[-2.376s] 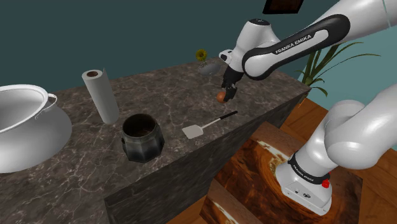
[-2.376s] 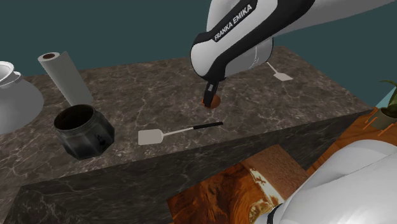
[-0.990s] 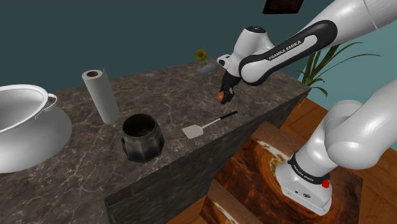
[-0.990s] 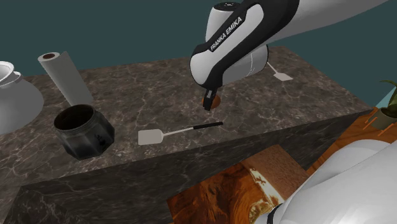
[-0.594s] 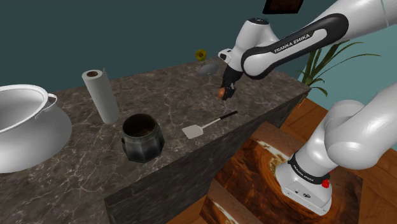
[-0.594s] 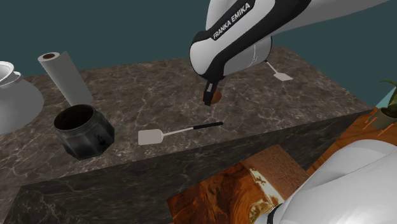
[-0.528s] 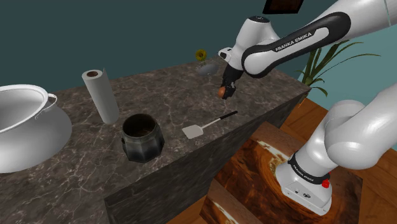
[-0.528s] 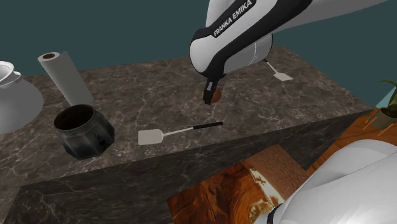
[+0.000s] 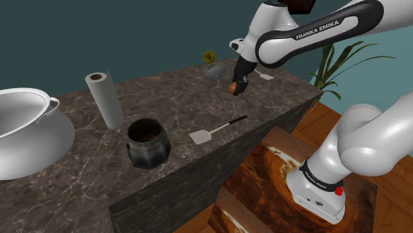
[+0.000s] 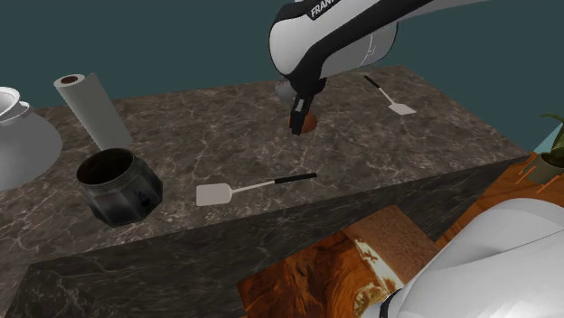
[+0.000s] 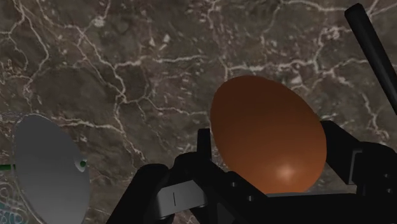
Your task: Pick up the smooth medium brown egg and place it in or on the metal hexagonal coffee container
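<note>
The brown egg [image 9: 233,87] was pinched between the 2 black fingers of the gripper [image 9: 235,89] and held above the dark marble counter [image 9: 179,99]. In the shoulder view, the dark hexagonal coffee container [image 9: 148,142] was seen well apart from the egg, at about 8 o'clock from it, standing upright with its top open. A white spatula [image 9: 216,129] with a black handle was laid on the counter at about 6 o'clock from the egg. A paper towel roll [image 9: 104,99] was stood near the container, at about 10 o'clock from it.
</note>
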Controlling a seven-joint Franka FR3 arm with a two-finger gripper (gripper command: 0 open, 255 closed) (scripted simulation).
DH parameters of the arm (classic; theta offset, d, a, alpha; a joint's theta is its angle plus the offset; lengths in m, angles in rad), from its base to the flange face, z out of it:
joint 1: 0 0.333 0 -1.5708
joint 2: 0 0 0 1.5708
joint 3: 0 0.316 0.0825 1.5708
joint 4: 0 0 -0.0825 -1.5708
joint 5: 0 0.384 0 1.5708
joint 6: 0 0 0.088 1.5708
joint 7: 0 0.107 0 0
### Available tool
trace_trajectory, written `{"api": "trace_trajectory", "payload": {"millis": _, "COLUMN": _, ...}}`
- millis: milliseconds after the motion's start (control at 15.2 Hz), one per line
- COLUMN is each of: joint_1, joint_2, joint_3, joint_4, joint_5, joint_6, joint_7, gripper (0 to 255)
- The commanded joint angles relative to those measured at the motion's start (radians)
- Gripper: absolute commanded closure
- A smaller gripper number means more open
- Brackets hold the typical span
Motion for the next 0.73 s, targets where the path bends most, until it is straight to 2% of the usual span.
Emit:
{"api": "trace_trajectory", "payload": {"millis": 0, "joint_1": 0.001, "joint_2": -0.018, "joint_3": 0.005, "joint_4": 0.015, "joint_5": 0.0, "joint_6": -0.034, "joint_7": 0.004, "gripper": 255}}
{"api": "trace_trajectory", "payload": {"millis": 660, "joint_1": 0.002, "joint_2": -0.079, "joint_3": 0.017, "joint_4": 0.106, "joint_5": 0.005, "joint_6": -0.185, "joint_7": 0.003, "gripper": 255}}
